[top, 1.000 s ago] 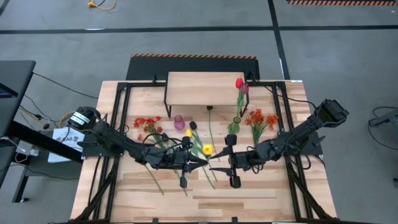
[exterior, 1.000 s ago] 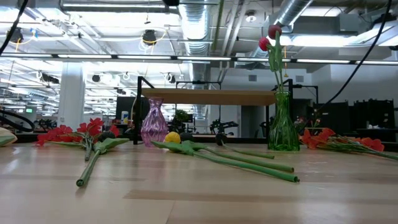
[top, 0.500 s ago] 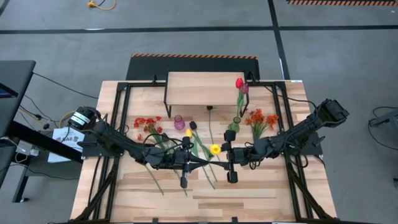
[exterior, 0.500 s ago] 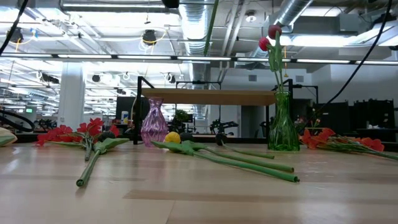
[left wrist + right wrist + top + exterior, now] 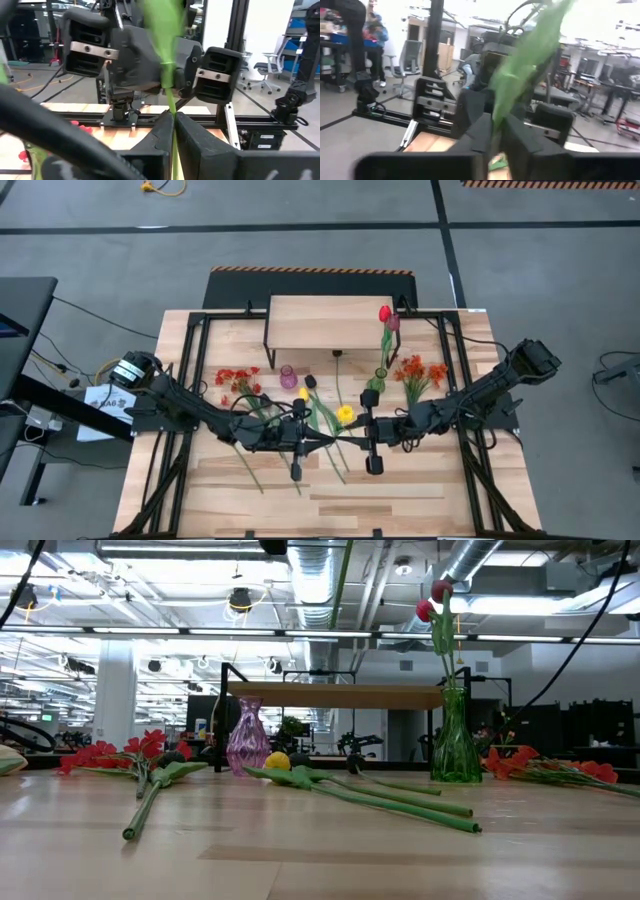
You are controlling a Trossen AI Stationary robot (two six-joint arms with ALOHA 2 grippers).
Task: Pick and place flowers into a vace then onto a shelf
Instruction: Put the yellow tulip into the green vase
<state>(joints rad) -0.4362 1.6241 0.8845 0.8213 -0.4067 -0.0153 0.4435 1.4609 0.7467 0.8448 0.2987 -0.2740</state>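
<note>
Over the middle of the table, the left gripper and the right gripper meet tip to tip, both clamped on the stem of the yellow flower. A green vase with two flowers stands right, just near of the shelf; a purple vase stands left, other flowers lying around.

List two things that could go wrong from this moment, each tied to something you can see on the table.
1. Both tools, left and right, pinch the same yellow flower by its stem; pulling apart could bend or snap it.
2. The green vase already holds two tulips and stands close behind the right arm, so a swing toward it may tip it.
</note>
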